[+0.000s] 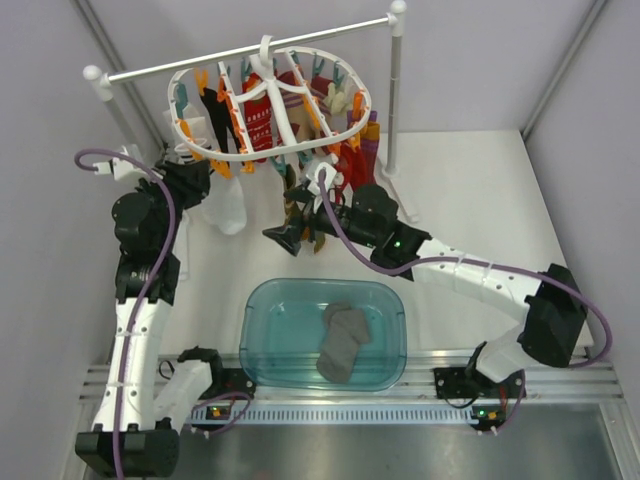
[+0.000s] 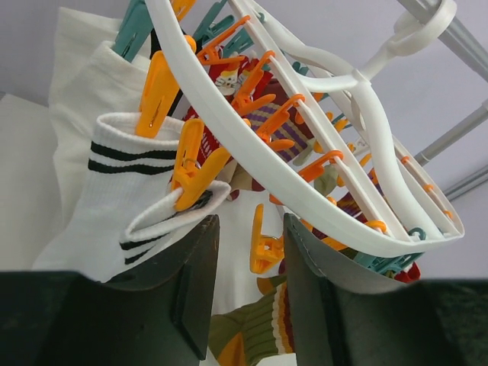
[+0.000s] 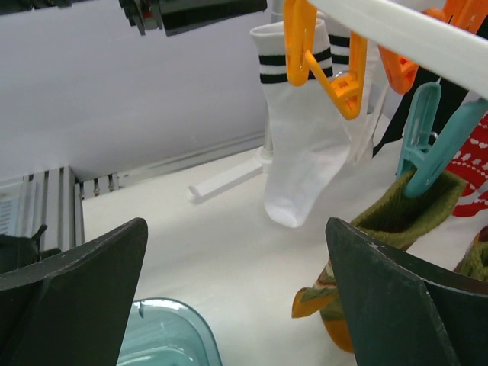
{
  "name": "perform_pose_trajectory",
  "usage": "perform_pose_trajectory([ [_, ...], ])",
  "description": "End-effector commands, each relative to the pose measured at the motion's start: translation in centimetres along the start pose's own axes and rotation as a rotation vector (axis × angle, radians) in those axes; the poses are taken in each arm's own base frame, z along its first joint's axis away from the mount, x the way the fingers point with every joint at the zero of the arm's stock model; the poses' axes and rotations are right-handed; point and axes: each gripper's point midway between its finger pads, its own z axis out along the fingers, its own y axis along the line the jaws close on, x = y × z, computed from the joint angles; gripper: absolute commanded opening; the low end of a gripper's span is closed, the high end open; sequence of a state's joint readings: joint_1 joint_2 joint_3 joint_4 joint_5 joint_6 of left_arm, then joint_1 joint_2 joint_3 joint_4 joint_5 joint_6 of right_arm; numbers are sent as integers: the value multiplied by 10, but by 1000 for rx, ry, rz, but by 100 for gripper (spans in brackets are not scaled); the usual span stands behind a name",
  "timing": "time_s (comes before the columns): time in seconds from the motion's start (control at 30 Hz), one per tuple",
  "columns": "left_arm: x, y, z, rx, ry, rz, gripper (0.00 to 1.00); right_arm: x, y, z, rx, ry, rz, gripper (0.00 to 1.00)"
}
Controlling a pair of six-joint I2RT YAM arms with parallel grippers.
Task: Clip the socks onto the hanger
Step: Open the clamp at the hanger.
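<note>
White bench (image 1: 470,200) between pale grey walls (image 1: 50,200). Grey socks (image 1: 343,340) lie in a teal tub (image 1: 262,330) at 6 o'clock; the hanger (image 2: 244,145) hangs at 12 o'clock. Left fingers (image 2: 194,290) and right fingers (image 3: 84,290) are both released, holding nothing

The grey socks (image 1: 343,340) are lying heaped in the teal tub (image 1: 320,284), one covering part of the other, so their outlines are merging. In the right wrist view, the tub's 6 o'clock side is being cropped, the hanger (image 3: 404,27) is showing only a strip at 1 o'clock, and an olive sock (image 3: 396,213) is running off at 3 o'clock.
</note>
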State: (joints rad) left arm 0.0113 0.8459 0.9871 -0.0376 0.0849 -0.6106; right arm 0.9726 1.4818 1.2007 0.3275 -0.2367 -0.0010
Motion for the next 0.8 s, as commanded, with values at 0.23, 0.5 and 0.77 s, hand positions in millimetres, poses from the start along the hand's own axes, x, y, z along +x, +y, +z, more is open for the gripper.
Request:
perform_pose_trajectory([
  [0.23,-3,-2,16,36,-22,18,46,-58,-3,31,9,-196,15,100],
  [0.5,1,-12,22,101,-10,5,43,-60,-10,51,25,-223,11,100],
  [0.77,6,-10,23,96,11,-8,27,-65,-24,70,77,-268,-10,98],
])
